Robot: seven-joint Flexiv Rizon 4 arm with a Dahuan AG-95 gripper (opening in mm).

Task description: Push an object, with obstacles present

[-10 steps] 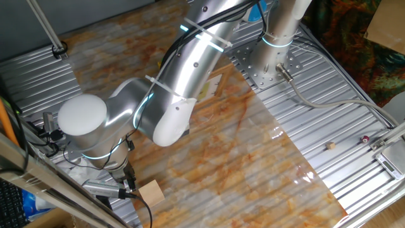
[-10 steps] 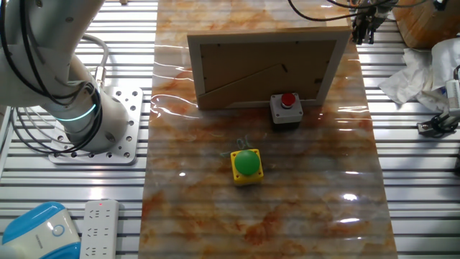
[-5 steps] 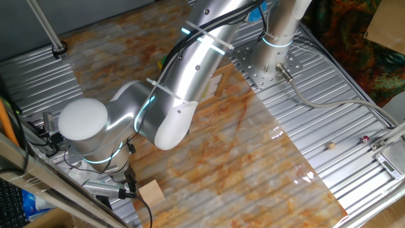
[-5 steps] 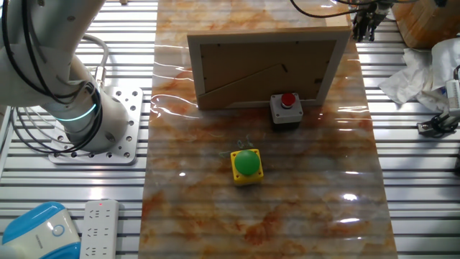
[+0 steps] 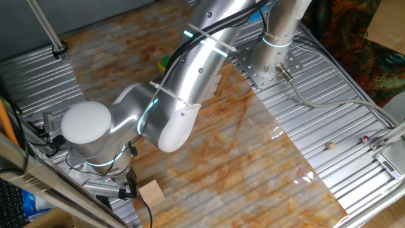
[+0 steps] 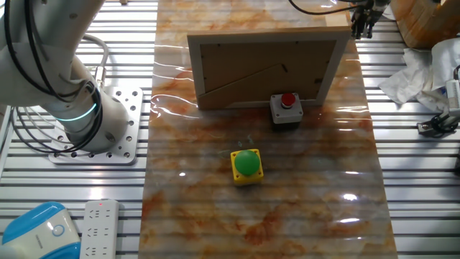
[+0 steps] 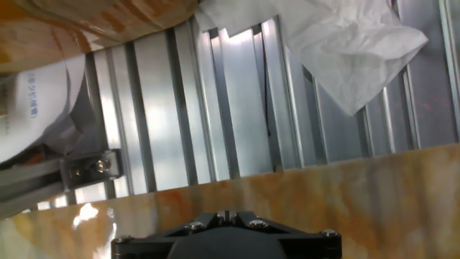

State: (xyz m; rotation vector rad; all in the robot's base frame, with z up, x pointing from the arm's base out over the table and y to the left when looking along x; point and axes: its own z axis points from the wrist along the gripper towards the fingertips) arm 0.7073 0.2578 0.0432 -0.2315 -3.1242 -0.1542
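The object, a plain tan wooden cube [image 5: 150, 191], sits at the near corner of the marbled board [image 5: 253, 164]. My gripper [image 5: 129, 184] hangs just left of it, over the board's edge, its fingers pointing down. In the other fixed view the gripper [image 6: 361, 20] is at the board's far right corner, behind the wooden-framed panel [image 6: 266, 66]. The grey box with red button [image 6: 287, 108] stands in front of the panel, and the yellow box with green button [image 6: 246, 164] sits mid-board. In the hand view the jaws [image 7: 226, 215] are shut with nothing between them; the cube is out of view there.
Slatted aluminium table [image 6: 424, 180] surrounds the board. Crumpled white paper [image 7: 345, 50] lies beyond the board's edge near the gripper. The arm's base plate [image 6: 122, 122], a power strip [image 6: 100, 219] and a blue device [image 6: 39, 230] are at the left.
The gripper has drifted a little further along the board's far edge, and the arm's elbow shifted slightly. The cube and the obstacles have not moved.
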